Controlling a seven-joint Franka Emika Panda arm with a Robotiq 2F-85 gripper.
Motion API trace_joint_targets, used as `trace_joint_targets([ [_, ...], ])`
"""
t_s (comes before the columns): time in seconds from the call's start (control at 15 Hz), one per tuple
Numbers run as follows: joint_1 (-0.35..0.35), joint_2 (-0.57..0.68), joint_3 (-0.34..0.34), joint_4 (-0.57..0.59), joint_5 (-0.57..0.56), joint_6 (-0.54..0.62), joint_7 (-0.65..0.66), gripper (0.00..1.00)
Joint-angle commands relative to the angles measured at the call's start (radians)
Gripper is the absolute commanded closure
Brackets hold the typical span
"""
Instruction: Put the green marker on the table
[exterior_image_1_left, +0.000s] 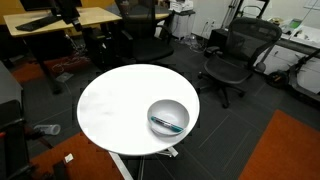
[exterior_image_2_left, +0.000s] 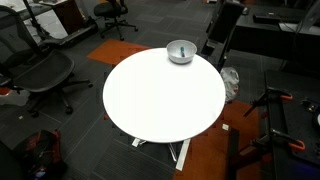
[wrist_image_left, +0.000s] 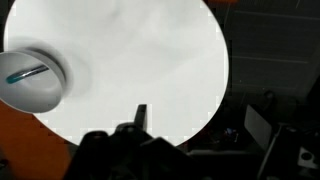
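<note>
Locating the green marker: you will find the green marker (wrist_image_left: 25, 73) lying inside the bowl (wrist_image_left: 35, 90), not on the tabletop. In the wrist view it is a short teal stick, tilted, resting on the bowl's inner wall.
Marker from outside: in an exterior view it shows as a thin teal line low inside the bowl (exterior_image_1_left: 168, 117). From the opposite side the bowl (exterior_image_2_left: 181, 51) is small, but you can still make the marker out.
Bowl: pale grey, round and upright. It stands on the table (exterior_image_1_left: 115, 105) close to the rim in both exterior views.
Table: round, with a plain white top on white legs (exterior_image_2_left: 180, 152).
Gripper: your gripper (wrist_image_left: 133, 126) enters at the bottom of the wrist view as a dark, blurred mass. One finger (wrist_image_left: 141, 113) stands out against the white top.
Finger state: you cannot tell how far apart the fingers stand, but they do not have hold of anything.
Gripper to bowl: well apart. The bowl sits at the left of the wrist view and the gripper near the table's lower edge.
Surroundings: black office chairs (exterior_image_1_left: 232, 55), a wooden desk (exterior_image_1_left: 60, 18) and an orange floor patch (exterior_image_1_left: 290, 145) on dark carpet.
</note>
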Motion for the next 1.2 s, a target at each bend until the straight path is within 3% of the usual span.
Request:
trace_joint_targets([
  [0.0, -0.067, 0.055, -0.046, 0.099, -0.041, 0.035, 0.059, 0.00],
  [0.27, -0.138, 0.136, -0.097, 0.206, -0.061, 0.079, 0.172, 0.00],
  [0.53, -0.188, 0.223, -0.127, 0.292, -0.154, 0.113, 0.376, 0.00],
  [0.87, -0.192, 0.309, -0.187, 0.357, -0.289, 0.094, 0.687, 0.00],
  [1.13, -0.181, 0.356, -0.236, 0.370, -0.321, 0.066, 0.902, 0.00],
])
